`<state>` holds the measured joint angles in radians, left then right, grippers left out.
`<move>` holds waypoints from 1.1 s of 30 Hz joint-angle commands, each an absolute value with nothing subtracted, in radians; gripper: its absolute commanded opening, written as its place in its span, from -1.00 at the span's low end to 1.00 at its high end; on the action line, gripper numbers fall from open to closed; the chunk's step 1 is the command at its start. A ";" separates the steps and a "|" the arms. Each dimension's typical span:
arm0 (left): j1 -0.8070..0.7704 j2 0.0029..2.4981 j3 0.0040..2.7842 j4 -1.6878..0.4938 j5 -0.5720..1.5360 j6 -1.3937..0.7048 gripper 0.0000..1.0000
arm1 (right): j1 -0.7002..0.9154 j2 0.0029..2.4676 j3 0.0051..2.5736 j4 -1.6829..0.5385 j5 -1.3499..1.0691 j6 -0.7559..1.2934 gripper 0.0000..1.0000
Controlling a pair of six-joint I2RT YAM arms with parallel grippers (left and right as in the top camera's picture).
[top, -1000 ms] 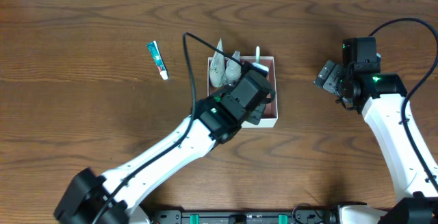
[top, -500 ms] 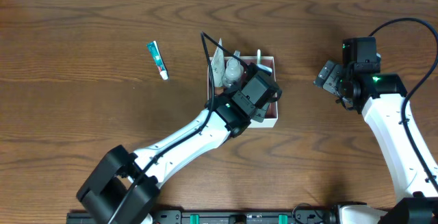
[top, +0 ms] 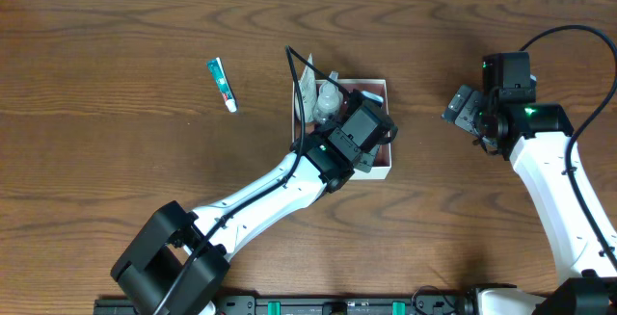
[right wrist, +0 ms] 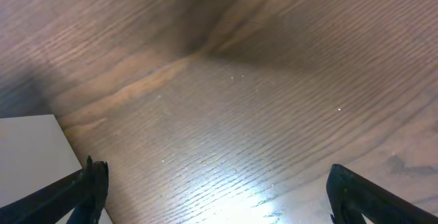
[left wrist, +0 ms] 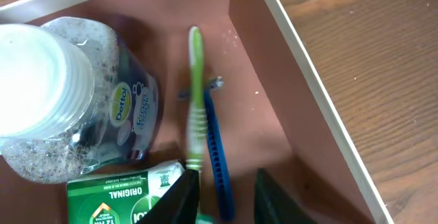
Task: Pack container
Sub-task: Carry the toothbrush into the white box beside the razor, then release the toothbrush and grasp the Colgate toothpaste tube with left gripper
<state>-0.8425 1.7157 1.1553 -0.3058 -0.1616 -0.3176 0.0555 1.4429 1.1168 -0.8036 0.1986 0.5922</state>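
Over the container: letting the toothbrush go

Mid-table, the white-walled container point(left wrist: 274, 73) sits under the left gripper point(left wrist: 226, 195). Its jaws stand slightly parted, with the green toothbrush point(left wrist: 195, 94) lying loose on the floor beside what looks like a blue razor point(left wrist: 215, 142) and a Dettol bottle point(left wrist: 102, 114). To finish well, I'd widen the jaws, then lift straight up so neither finger drags the handle out. Far right, the right gripper point(top: 466, 113) hangs spread wide, empty. Left of the container, a toothpaste tube point(top: 222, 84) waits.
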 commanded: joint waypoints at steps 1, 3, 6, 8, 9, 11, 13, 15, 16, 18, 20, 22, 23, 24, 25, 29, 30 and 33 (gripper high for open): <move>-0.843 1.725 1.163 -0.304 -0.174 -0.321 -0.42 | 0.047 1.447 1.116 -0.804 0.209 0.606 0.98; -0.843 1.724 1.163 -0.304 -0.174 -0.320 -0.42 | 0.047 1.447 1.116 -0.805 0.209 0.606 0.99; -0.843 1.714 1.164 -0.303 -0.174 -0.314 -0.41 | 0.047 1.447 1.116 -0.804 0.209 0.606 0.98; -0.843 1.686 1.166 -0.307 -0.174 -0.308 -0.41 | 0.047 1.447 1.116 -0.804 0.209 0.606 0.99; -0.843 1.662 1.168 -0.312 -0.174 -0.308 -0.42 | 0.047 1.447 1.116 -0.804 0.209 0.606 0.98; -0.843 1.604 1.175 -0.331 -0.174 -0.305 -0.41 | 0.047 1.447 1.116 -0.804 0.209 0.606 0.99; -0.843 1.537 1.183 -0.358 -0.186 -0.304 -0.42 | 0.047 1.447 1.116 -0.805 0.209 0.606 0.99; -0.843 1.450 1.185 -0.393 -0.228 -0.305 -0.41 | 0.047 1.447 1.116 -0.805 0.209 0.606 0.98; -0.843 1.404 1.185 -0.415 -0.255 -0.305 -0.42 | 0.047 1.447 1.116 -0.805 0.209 0.606 0.98; -0.843 1.328 1.185 -0.459 -0.313 -0.305 -0.42 | 0.047 1.447 1.116 -0.804 0.209 0.606 0.98; -0.840 1.259 1.185 -0.509 -0.390 -0.308 -0.40 | 0.047 1.447 1.116 -0.804 0.209 0.606 0.98; -0.824 1.208 1.185 -0.554 -0.466 -0.313 -0.30 | 0.047 1.447 1.116 -0.804 0.209 0.606 0.99; -0.807 1.192 1.185 -0.575 -0.498 -0.313 -0.24 | 0.047 1.447 1.116 -0.804 0.209 0.606 0.99; -0.787 1.185 1.185 -0.590 -0.520 -0.313 -0.20 | 0.047 1.447 1.116 -0.804 0.209 0.606 0.99; -0.759 1.184 1.185 -0.603 -0.535 -0.313 -0.15 | 0.047 1.447 1.116 -0.804 0.209 0.606 0.99; -0.617 1.224 1.184 -0.625 -0.535 -0.325 -0.13 | 0.047 1.447 1.116 -0.804 0.209 0.606 0.98; -0.580 1.239 1.184 -0.625 -0.533 -0.337 -0.14 | 0.047 1.447 1.116 -0.804 0.209 0.606 0.99; -0.462 1.303 1.184 -0.609 -0.489 -0.374 -0.14 | 0.047 1.447 1.116 -0.804 0.209 0.606 0.99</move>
